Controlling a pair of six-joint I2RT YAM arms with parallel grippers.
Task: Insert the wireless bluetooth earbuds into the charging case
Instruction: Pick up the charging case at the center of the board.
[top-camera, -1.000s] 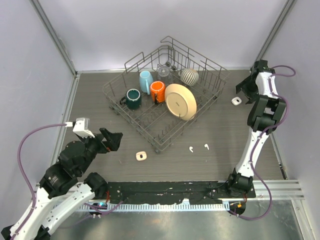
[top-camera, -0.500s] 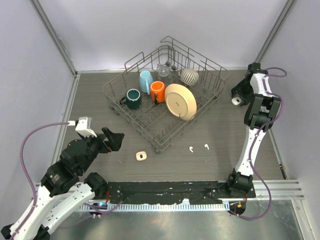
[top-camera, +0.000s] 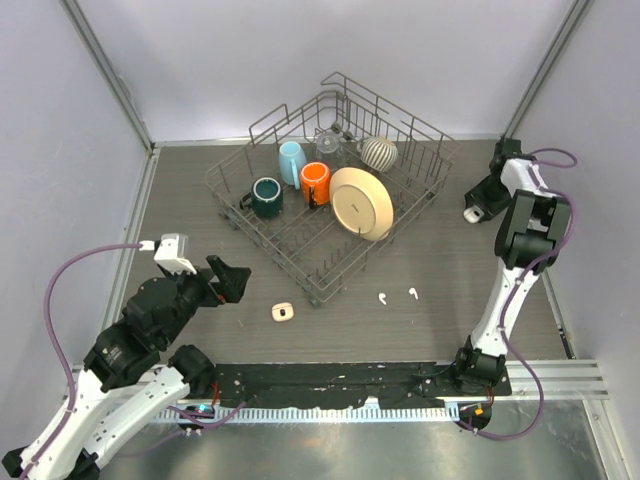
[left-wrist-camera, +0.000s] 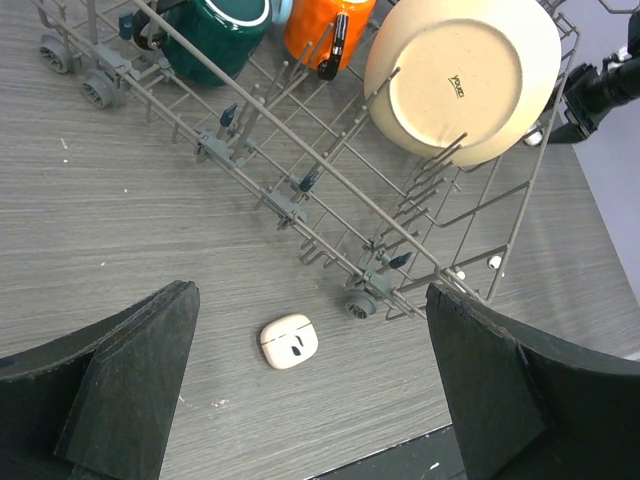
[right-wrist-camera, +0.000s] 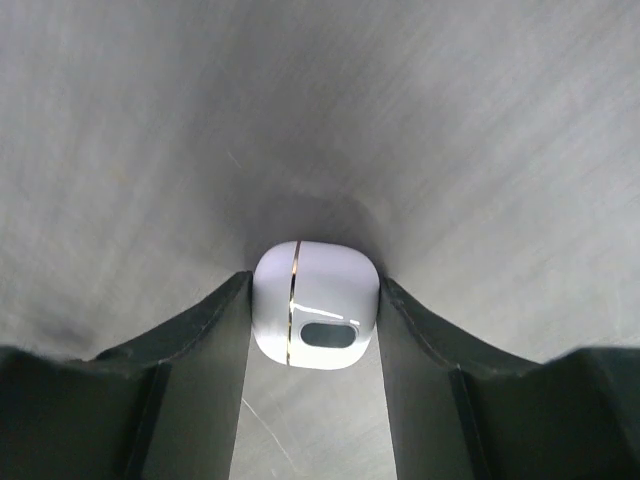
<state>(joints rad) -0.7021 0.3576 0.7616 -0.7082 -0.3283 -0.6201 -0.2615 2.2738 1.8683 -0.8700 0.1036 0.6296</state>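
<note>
I count two earbuds (top-camera: 382, 297) lying on the table (top-camera: 190, 200) beside the rack (top-camera: 318, 296), and two cases: my right gripper (right-wrist-camera: 314, 300) pinches the white charging case (right-wrist-camera: 330, 285), and my left gripper (left-wrist-camera: 310, 293) gapes wide and empty near the cream case (left-wrist-camera: 288, 341).

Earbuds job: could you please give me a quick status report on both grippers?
Right gripper closed on white case, far right. Left gripper open, empty, near beige case. Two earbuds loose on table; nothing between them and white case.
</note>
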